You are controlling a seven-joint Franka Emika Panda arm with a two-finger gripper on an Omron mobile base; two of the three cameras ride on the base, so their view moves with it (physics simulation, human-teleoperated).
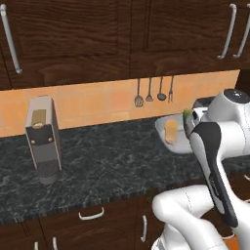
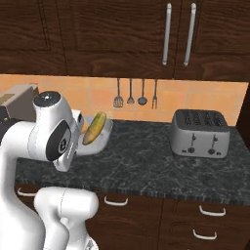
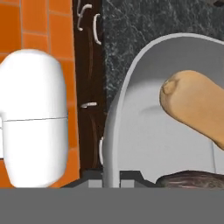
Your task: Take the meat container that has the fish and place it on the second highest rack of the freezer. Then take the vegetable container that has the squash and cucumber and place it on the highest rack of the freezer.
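White bowl (image 3: 131, 131) with squash (image 3: 197, 105) held up above the counter (image 1: 107, 166).
Gripper (image 3: 111, 177) pinches the bowl's rim; I'd keep it level while carrying to the freezer's top rack.

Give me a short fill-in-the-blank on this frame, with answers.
1. The squash lies in a white ____.
2. The bowl is held up above the dark ____.
3. At the right end of the counter stands a silver ____.
4. Four utensils hang on the ____ tiled wall.
Missing words: bowl; counter; toaster; orange
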